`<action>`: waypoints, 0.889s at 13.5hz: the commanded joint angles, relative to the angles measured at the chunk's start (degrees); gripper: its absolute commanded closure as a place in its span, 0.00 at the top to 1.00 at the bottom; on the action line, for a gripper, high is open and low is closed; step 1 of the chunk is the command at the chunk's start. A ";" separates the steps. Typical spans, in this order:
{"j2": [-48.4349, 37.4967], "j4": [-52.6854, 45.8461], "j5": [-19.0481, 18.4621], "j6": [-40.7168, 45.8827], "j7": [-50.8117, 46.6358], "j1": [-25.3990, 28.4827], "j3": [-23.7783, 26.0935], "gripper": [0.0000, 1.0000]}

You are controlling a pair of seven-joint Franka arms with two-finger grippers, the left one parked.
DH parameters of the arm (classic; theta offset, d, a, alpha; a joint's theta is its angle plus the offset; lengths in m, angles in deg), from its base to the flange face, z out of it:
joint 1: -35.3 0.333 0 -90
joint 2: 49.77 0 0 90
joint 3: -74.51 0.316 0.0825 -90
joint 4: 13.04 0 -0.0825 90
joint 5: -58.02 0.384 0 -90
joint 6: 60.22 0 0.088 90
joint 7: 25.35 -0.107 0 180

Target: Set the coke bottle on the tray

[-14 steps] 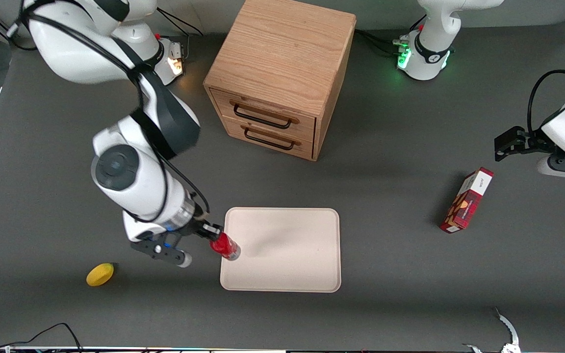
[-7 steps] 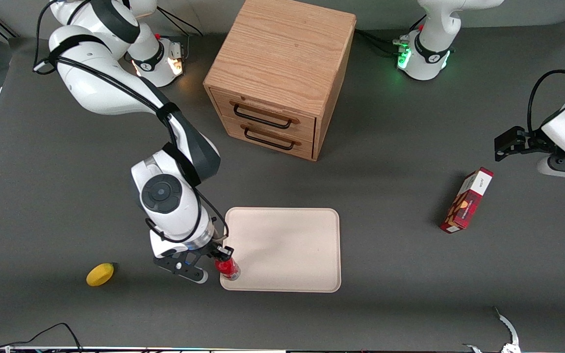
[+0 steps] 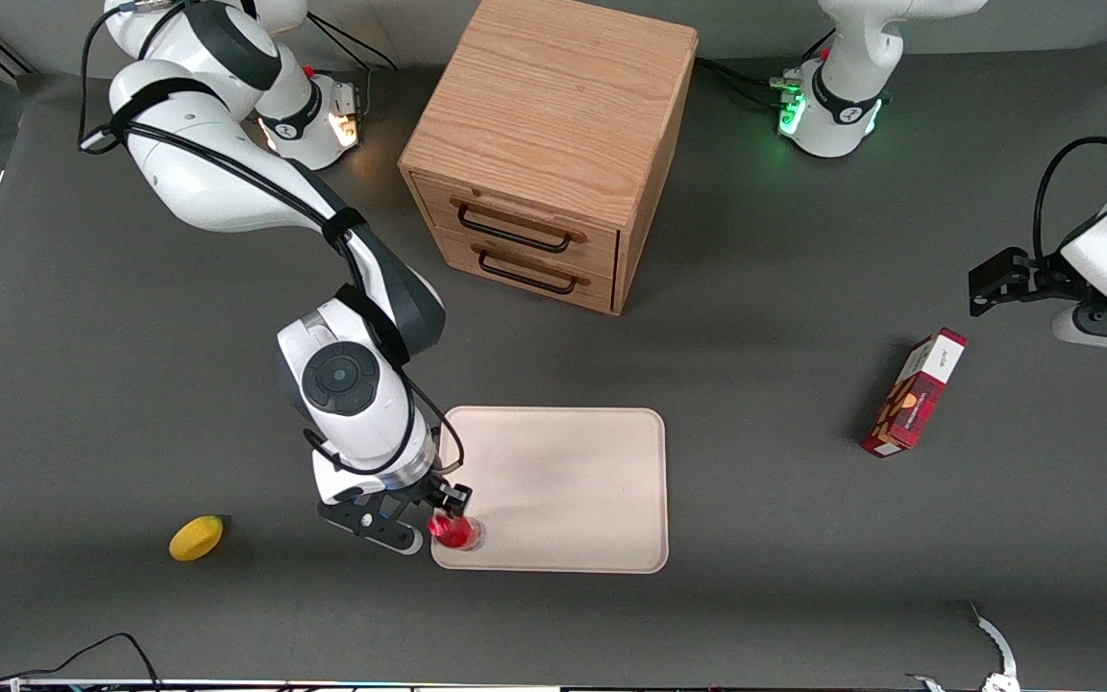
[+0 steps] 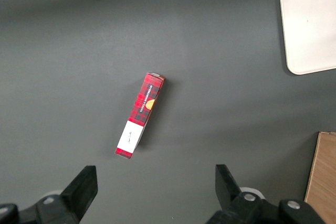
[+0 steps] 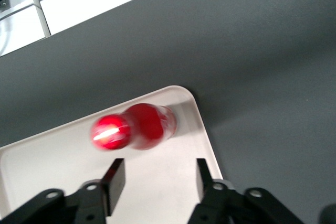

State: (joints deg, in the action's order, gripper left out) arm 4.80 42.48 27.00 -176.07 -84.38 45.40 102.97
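Gripper (image 5: pixel 157 179) agape — coke bottle (image 5: pixel 137 127) upright

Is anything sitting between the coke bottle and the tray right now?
Nothing visible. The coke bottle already stands on the tray, at the corner nearest the working arm, and the open gripper sits just beside it, fingers off the bottle.

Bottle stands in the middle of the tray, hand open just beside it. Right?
Not the middle. The bottle stands at the tray's corner nearest the front camera, toward the working arm's end; the front view shows it. The hand is open just beside it, as the right wrist view shows.
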 commanded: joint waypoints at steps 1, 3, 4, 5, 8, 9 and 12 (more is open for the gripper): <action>-0.08 -0.76 -1.94 0.53 -1.88 -0.44 1.86 1.00; -2.88 -0.76 -1.85 5.16 -1.35 -0.88 3.35 1.00; -5.07 -0.50 -1.85 9.02 -0.65 -1.05 4.40 1.00; -8.14 0.98 -1.94 13.24 0.92 -2.27 6.41 1.00; -21.92 6.26 -0.28 25.71 11.69 -7.10 10.82 1.00; -26.15 6.36 3.39 31.59 16.36 -9.30 11.26 1.00; -38.72 6.80 17.89 41.19 30.59 -15.81 5.42 1.00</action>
State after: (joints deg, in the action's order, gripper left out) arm -24.91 43.65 37.25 -138.43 -62.69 34.29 112.96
